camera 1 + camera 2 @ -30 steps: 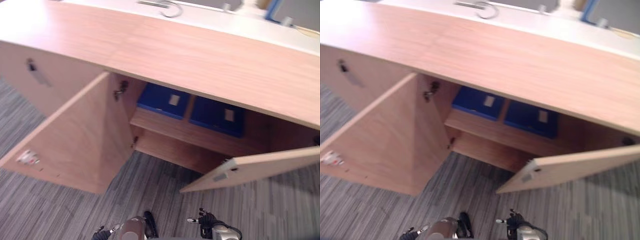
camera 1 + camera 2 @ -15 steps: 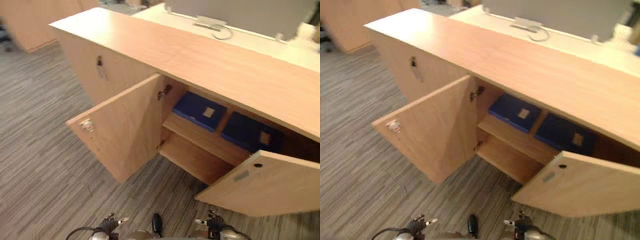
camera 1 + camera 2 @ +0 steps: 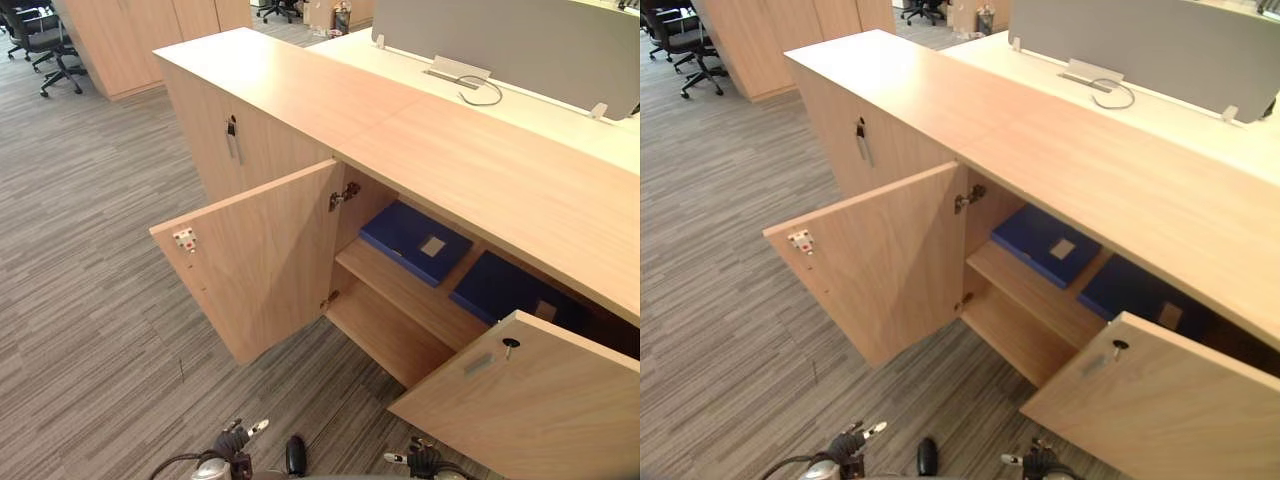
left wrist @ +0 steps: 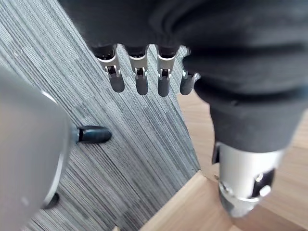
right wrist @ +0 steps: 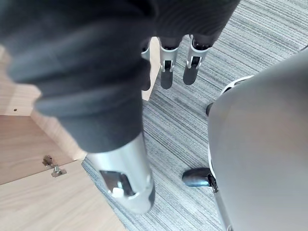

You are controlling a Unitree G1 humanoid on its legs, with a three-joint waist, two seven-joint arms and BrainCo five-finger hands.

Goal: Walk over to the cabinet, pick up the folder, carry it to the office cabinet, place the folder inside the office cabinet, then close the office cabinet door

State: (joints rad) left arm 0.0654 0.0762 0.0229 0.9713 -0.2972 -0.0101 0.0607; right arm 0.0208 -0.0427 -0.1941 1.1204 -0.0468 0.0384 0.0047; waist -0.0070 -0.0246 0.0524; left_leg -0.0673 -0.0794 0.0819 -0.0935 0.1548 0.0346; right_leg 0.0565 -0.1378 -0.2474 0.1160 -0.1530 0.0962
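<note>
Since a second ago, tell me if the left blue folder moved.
No. The left blue folder still lies on the upper shelf beside the other folder; only the camera shifted.

Grey striped carpet covers the floor. A black office chair stands far left. Behind, a grey partition screen rises from a white worktop bearing a looped cable.

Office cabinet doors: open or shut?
Open. Both the left door and right door are swung out, exposing two blue folders on the shelf.
</note>
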